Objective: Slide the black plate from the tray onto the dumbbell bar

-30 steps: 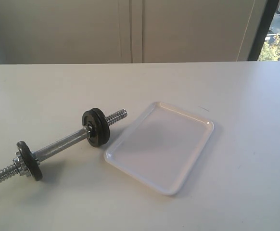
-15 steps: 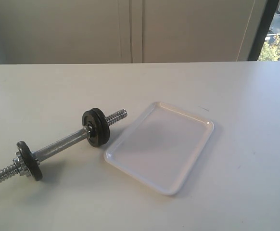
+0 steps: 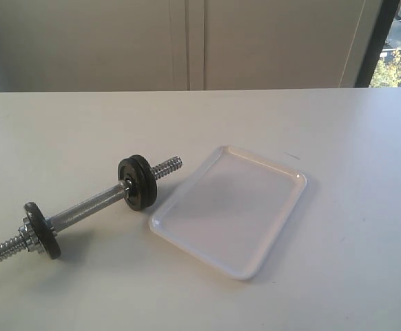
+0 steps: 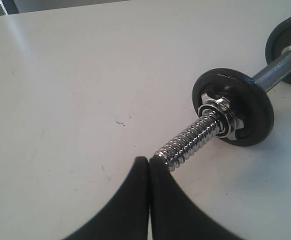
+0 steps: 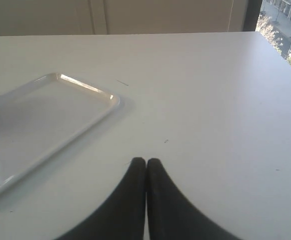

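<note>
The dumbbell bar (image 3: 90, 205) lies slanted on the white table, left of the tray (image 3: 298, 181). The tray is white and holds nothing. Near the bar's right threaded end sit two dark discs pressed together; the outer one looks like the black plate (image 3: 151, 185). A thinner grey-black disc (image 3: 42, 229) sits by a chrome collar near the left end. Neither gripper shows in the exterior view. In the left wrist view my left gripper (image 4: 149, 159) is shut and empty, its tips just off the bar's (image 4: 190, 140) threaded tip. My right gripper (image 5: 146, 160) is shut and empty over bare table beside the tray (image 5: 113, 102).
The table top (image 3: 338, 124) is white and wide, with a pale wall behind it and a window at the far right. In the left wrist view the second disc pair (image 4: 285, 45) shows at the frame's edge.
</note>
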Motion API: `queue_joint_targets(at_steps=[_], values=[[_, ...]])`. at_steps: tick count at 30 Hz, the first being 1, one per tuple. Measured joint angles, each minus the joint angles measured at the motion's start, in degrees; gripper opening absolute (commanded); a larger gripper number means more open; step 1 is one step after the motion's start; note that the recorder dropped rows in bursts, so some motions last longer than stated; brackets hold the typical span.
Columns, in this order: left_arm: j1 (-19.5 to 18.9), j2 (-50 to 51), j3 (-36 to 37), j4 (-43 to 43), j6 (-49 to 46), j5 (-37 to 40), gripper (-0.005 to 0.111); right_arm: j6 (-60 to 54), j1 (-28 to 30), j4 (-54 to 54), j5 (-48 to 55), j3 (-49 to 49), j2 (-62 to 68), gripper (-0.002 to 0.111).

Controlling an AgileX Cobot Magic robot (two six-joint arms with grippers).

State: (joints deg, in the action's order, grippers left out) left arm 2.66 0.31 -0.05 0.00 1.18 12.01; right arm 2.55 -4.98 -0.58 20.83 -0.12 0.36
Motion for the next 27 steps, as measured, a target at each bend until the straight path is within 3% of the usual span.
queue_joint_targets(at_steps=[27], values=[[-1.22, 0.0, 0.0, 0.0, 0.0, 0.0, 0.0, -0.1, 0.0, 0.23, 0.0, 0.0, 0.0, 0.001]])
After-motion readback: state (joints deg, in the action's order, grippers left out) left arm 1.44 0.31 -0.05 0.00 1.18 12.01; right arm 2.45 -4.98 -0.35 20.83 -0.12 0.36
